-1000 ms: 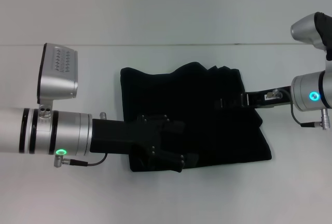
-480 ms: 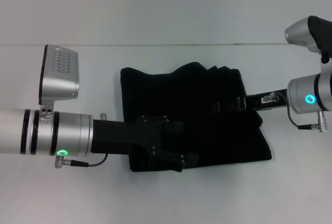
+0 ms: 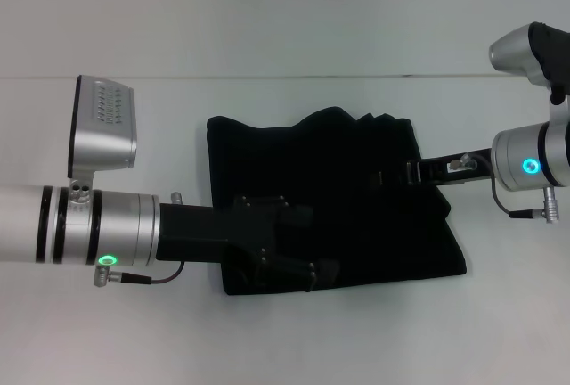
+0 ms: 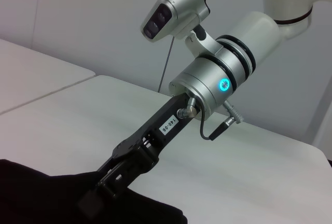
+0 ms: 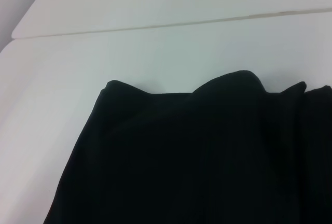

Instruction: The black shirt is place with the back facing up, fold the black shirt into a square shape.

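The black shirt (image 3: 356, 225) lies folded into a rough rectangle on the white table, its far edge bunched into a few folds. My left gripper (image 3: 322, 244) hovers over the shirt's near left part, open, with its two fingers spread apart above the cloth. My right gripper (image 3: 381, 176) reaches in from the right over the shirt's right middle. The left wrist view shows that right gripper (image 4: 96, 195) low on the edge of the shirt (image 4: 31, 193). The right wrist view holds the shirt (image 5: 207, 162), its wavy far edge and the white table beyond.
The white table (image 3: 499, 331) surrounds the shirt on all sides. A seam (image 3: 267, 77) runs across the surface behind the shirt. My left arm's silver wrist (image 3: 98, 225) lies along the near left.
The right arm's wrist has shifted slightly, with its gripper staying over the same part of the shirt. The left arm and the shirt have not moved.
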Controlling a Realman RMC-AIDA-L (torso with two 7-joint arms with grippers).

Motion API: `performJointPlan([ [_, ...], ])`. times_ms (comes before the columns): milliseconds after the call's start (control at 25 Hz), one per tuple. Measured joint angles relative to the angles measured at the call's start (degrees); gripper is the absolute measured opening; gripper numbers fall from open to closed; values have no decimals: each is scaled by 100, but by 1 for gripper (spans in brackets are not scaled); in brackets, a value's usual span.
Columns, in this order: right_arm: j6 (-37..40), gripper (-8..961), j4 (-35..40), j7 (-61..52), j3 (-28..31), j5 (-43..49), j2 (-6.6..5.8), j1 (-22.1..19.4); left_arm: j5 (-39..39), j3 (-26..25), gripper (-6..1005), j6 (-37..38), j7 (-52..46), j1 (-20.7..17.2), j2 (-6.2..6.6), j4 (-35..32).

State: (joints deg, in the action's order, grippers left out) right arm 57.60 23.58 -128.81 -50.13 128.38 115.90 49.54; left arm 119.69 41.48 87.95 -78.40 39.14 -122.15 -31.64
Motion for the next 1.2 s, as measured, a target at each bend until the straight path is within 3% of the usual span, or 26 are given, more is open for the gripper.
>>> performJointPlan([
  [40,-1,553,0,-2,1,0,-2,0,0,0,942,0,0,5,0,0],
  [240,-22,468,-2,-5,-4,9,-5,5,-9,0,941,0,0,43,3,0],
  [1120,-284,467,-85,41,-91,36,123,66,-17,0,937,-88,-70,88,25,0],
  [1200,-309,348,-85,46,-160,39,142,77,-17,0,937,-96,-70,84,30,0],
])
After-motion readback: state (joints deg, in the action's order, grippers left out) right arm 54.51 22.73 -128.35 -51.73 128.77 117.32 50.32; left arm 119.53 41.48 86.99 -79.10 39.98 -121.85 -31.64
